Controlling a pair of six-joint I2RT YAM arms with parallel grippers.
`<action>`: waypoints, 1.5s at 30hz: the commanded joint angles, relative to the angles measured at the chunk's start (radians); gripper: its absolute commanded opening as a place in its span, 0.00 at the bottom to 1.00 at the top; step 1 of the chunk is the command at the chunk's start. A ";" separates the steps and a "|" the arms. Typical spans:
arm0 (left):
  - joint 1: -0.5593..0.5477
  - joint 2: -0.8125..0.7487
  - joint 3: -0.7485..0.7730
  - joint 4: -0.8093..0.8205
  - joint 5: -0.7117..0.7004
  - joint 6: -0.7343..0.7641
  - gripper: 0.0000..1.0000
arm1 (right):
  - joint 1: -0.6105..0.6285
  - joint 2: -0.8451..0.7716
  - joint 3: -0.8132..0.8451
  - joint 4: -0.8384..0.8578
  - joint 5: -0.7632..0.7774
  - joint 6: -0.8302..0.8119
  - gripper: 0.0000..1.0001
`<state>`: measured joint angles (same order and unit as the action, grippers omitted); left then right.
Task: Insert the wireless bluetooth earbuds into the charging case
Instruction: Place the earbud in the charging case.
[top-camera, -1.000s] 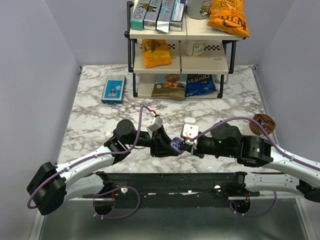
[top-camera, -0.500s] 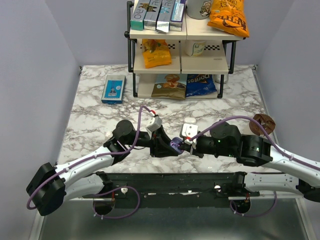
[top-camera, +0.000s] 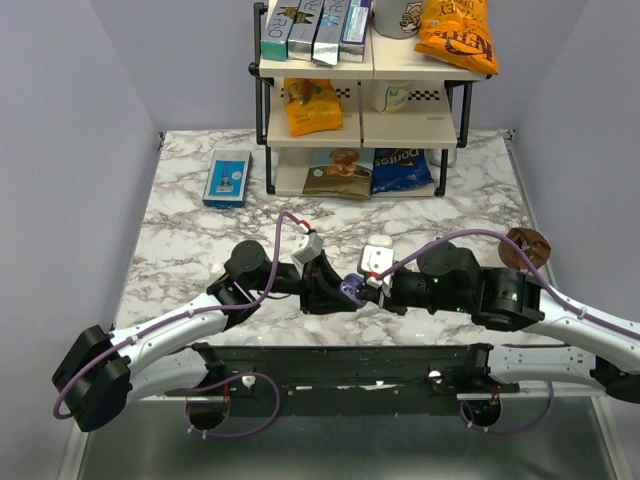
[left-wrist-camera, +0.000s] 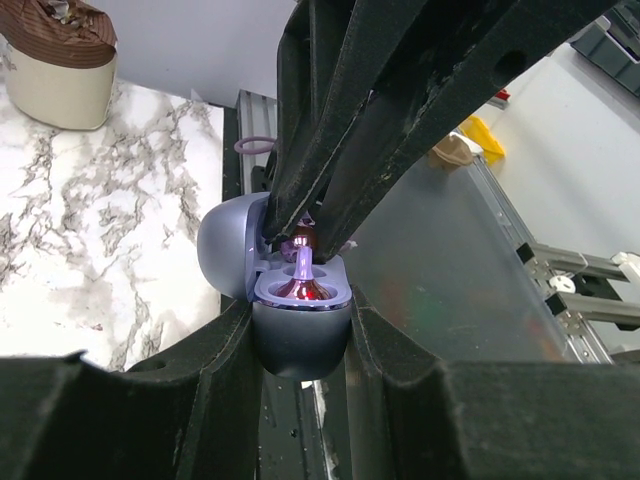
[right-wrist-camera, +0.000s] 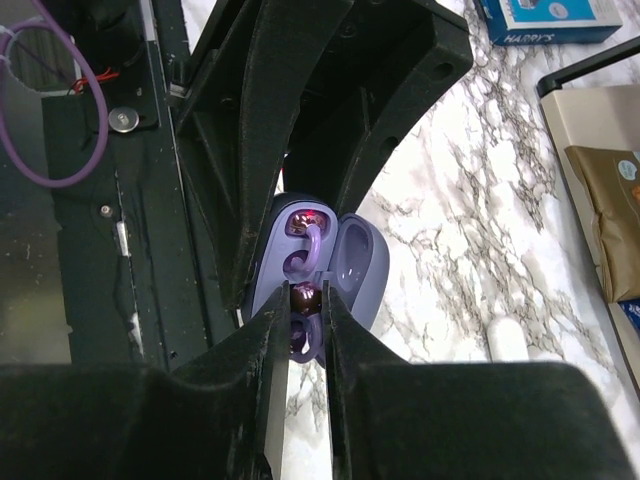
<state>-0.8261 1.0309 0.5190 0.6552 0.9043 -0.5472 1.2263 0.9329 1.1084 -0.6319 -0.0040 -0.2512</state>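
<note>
The charging case (left-wrist-camera: 300, 335) is a lavender-grey oval with its lid (left-wrist-camera: 228, 250) hinged open. My left gripper (left-wrist-camera: 300, 345) is shut on its body and holds it above the table's near edge. One purple earbud (left-wrist-camera: 301, 285) sits in a well. In the right wrist view, my right gripper (right-wrist-camera: 306, 310) is shut on a second earbud (right-wrist-camera: 306, 297), dark glossy red, right at the open case (right-wrist-camera: 352, 262), over the empty well beside the seated earbud (right-wrist-camera: 305, 232). In the top view the two grippers meet at the case (top-camera: 350, 291).
A blue rectangular box (top-camera: 227, 177) lies at the far left. A shelf rack (top-camera: 360, 120) with snack bags stands at the back. A brown-topped cup (top-camera: 524, 247) is at the right. A small white object (right-wrist-camera: 508, 340) lies on the marble near the case.
My right gripper has stayed nearly in place at the case. The left arm holds nearly still.
</note>
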 joint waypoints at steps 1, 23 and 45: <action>-0.010 -0.028 -0.005 0.090 -0.001 0.010 0.00 | 0.006 0.015 0.031 -0.023 0.001 0.007 0.28; -0.008 -0.025 -0.030 0.141 -0.019 -0.007 0.00 | 0.006 0.010 0.062 -0.003 -0.010 0.029 0.40; -0.008 -0.034 -0.043 0.158 -0.036 -0.011 0.00 | 0.004 -0.129 0.062 0.083 0.199 0.139 0.38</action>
<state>-0.8288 1.0176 0.4854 0.7612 0.8612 -0.5682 1.2304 0.8093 1.1538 -0.5560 0.1444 -0.1574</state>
